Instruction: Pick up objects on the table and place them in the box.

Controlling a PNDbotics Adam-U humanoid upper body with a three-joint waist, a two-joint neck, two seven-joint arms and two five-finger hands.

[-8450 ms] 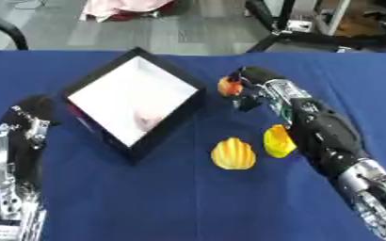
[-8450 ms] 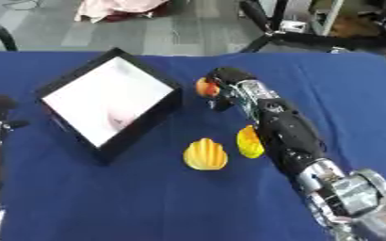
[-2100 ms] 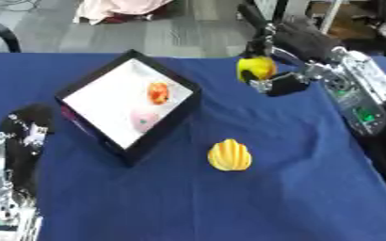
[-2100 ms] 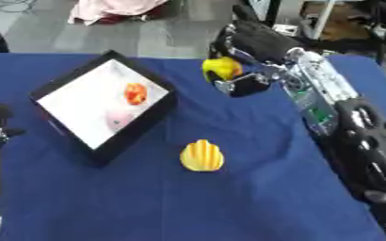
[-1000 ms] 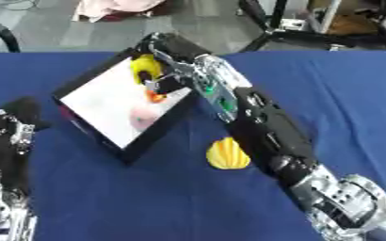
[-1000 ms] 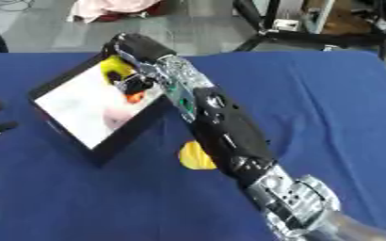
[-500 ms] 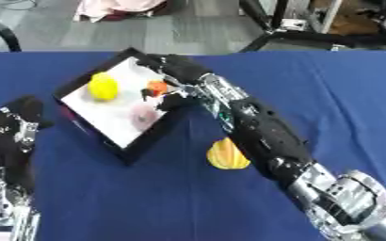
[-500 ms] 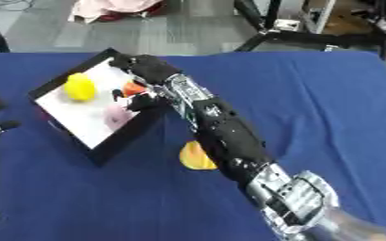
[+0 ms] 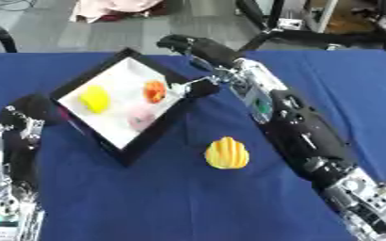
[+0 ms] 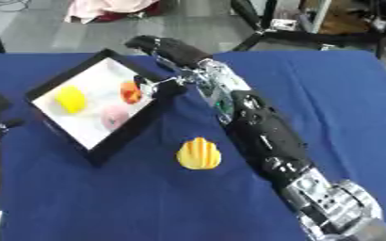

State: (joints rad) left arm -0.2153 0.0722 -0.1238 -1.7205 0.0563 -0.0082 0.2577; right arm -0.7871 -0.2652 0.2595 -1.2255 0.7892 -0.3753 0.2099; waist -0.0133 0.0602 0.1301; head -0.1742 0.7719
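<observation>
In the left eye view, a black-rimmed box [image 9: 173, 118] with a white floor sits tilted like a diamond on the blue table [image 9: 97, 202]. Inside it lie 3 things: a yellow object [image 9: 95, 99] toward the left, an orange-red object [image 9: 154, 91] near the right wall, and a pale pink object [image 9: 141, 117] below them. A yellow ribbed object [image 9: 227, 153] lies on the cloth outside the box, well apart from its lower right wall. The right hand [image 9: 188, 46] reaches in from the right and hovers above the box's upper right wall; its black fingers look stretched out and hold nothing. The left hand [image 9: 25, 114] shows at the left edge, just beside the box's left corner, fingers up; whether its fingers are spread or curled cannot be told here.

The right eye view shows the same layout shifted leftward. Here the right hand's forearm is seen in fuller length, running down to the lower right corner. Less of the left hand shows, only a dark shape at the far left edge, close beside the box. The ribbed object's grooves read a little more clearly in this view.
</observation>
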